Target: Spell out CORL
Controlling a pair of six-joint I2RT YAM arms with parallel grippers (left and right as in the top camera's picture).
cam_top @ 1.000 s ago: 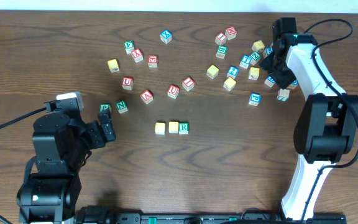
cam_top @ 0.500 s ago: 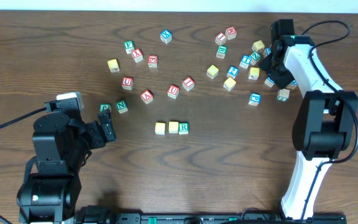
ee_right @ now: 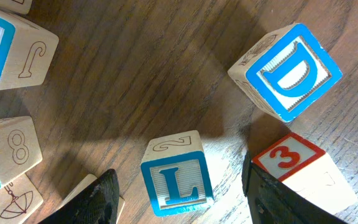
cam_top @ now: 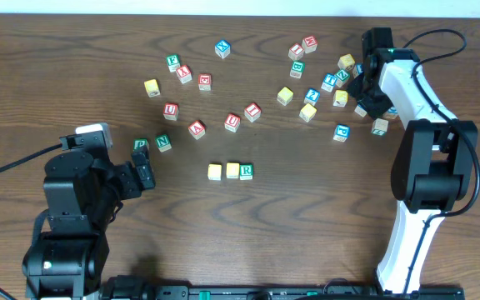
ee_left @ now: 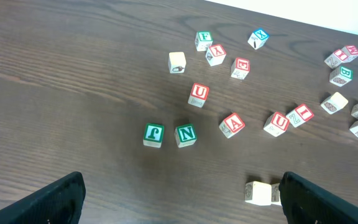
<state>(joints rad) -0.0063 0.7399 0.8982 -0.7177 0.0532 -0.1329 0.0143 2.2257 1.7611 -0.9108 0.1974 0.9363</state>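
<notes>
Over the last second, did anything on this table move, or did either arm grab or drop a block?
Only the right tool moved. It crept slightly down toward the table and now sits open with the blue L block between its fingers, not gripped. Nothing was picked up or released. The left tool, the scattered blocks and the row of three blocks stayed put.

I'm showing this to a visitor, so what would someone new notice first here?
Probably the short row of three blocks lined up mid-table, ending in a green R, with loose letter blocks scattered beyond it. In the right wrist view, the open right gripper frames a blue L block between its fingers.
</notes>
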